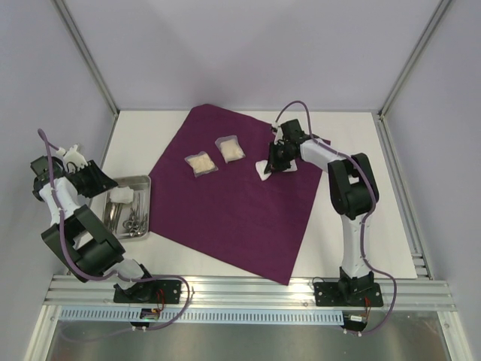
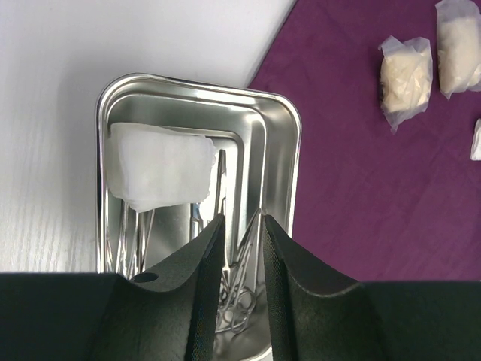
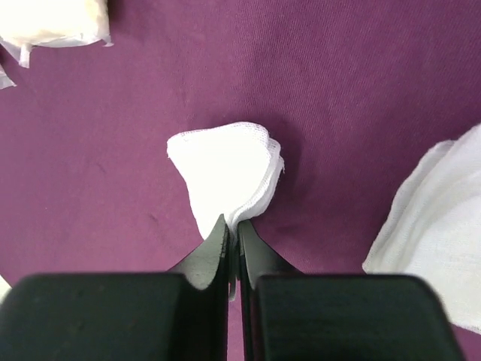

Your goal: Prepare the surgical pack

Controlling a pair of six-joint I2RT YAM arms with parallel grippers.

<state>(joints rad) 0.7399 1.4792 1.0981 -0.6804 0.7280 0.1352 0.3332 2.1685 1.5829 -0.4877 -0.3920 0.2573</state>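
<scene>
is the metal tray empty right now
No, the metal tray holds a white gauze pad and several metal instruments.

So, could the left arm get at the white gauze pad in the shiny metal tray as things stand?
Probably yes: the left end effector hangs right over the shiny metal tray, jaws apart and empty, and the white gauze pad lies on top of the instruments, uncovered.
</scene>
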